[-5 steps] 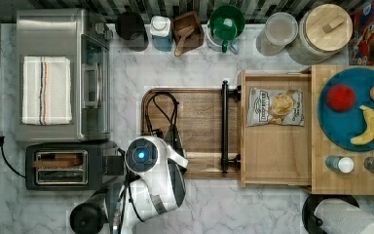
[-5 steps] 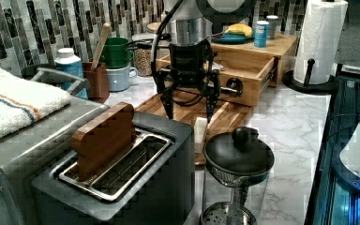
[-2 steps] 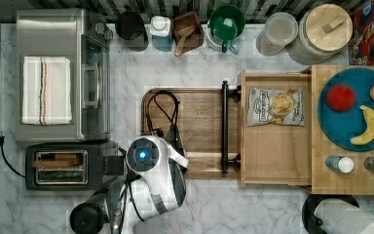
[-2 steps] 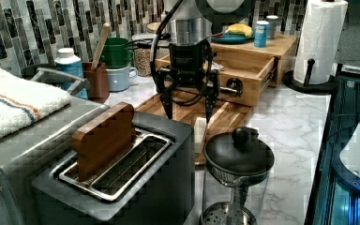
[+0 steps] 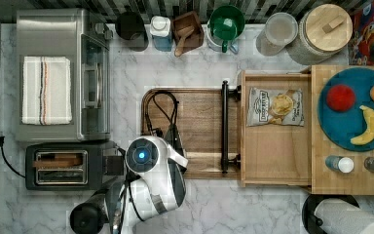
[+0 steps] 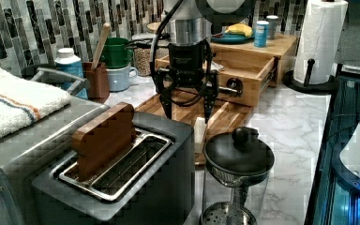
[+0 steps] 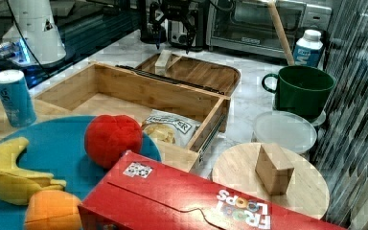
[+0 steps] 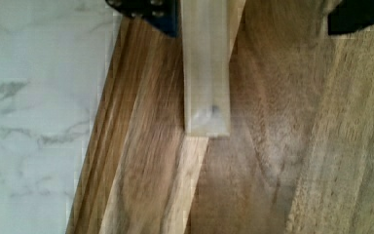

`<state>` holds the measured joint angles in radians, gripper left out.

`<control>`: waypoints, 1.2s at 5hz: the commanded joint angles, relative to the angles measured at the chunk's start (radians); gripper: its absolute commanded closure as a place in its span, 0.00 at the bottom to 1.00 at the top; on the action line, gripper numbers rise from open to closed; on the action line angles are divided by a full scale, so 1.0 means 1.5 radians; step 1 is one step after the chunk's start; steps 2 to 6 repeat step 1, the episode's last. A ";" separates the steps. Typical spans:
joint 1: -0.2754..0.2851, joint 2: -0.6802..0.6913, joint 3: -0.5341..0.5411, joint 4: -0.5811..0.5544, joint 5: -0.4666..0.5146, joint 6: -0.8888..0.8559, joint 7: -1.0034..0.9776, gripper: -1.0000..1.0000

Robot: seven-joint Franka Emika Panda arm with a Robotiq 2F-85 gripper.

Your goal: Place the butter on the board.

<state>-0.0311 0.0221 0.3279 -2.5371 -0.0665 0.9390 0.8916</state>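
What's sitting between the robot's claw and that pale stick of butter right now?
Nothing. In the left view the open gripper hangs just above the butter, which lies flat on the board, with only air between them.

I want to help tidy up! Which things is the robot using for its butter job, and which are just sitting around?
For the job:
butter, lying on the board
board
gripper, open above the board

Just lying about:
toaster
toaster oven
chip bag
green mug
banana
cereal box
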 commanded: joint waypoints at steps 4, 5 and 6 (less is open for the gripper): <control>0.005 -0.014 0.003 0.043 0.003 -0.003 0.031 0.00; 0.005 -0.014 0.003 0.043 0.003 -0.003 0.031 0.00; 0.005 -0.014 0.003 0.043 0.003 -0.003 0.031 0.00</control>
